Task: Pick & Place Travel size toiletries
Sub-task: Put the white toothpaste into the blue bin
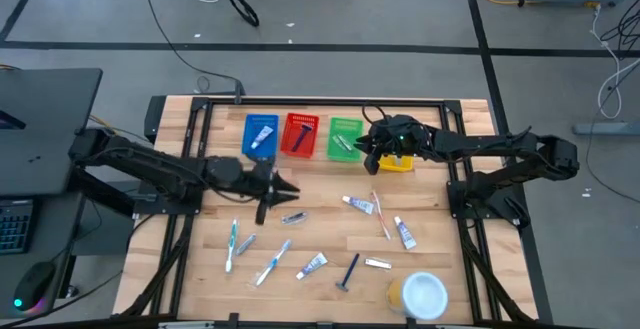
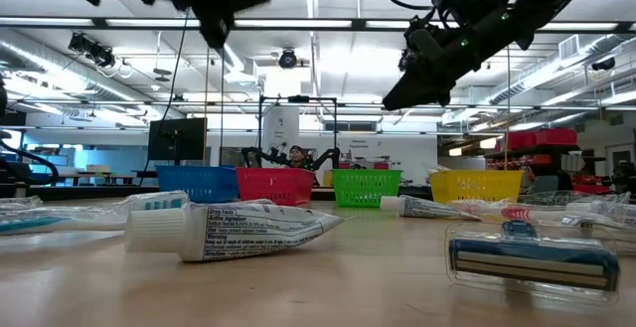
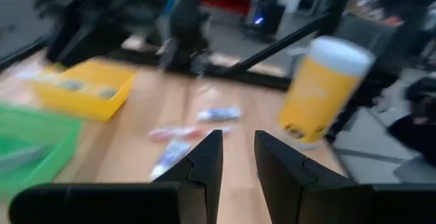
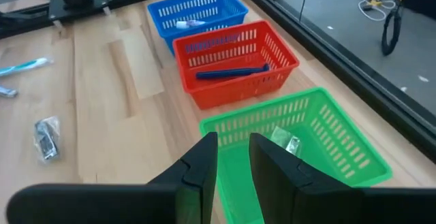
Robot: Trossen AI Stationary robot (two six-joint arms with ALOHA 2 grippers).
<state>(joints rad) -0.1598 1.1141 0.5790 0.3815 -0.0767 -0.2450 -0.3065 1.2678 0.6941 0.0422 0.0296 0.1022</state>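
Ribbed plastic green basket [image 4: 320, 142] holds crinkly silvery packet [image 4: 285, 141]; wood-plank table [image 4: 129, 60].

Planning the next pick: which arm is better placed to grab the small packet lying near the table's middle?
Probably the left. The left claw hangs right beside the packet, while the right claw is back over the green basket.

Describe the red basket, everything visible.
The red basket is a small rectangular plastic one with slotted, lattice-like walls, an open top and a thicker rim. It sits upright on the wooden table, second in the back row, between the blue basket and the green basket, close beside both. A dark blue razor lies along its floor. No gripper touches it.
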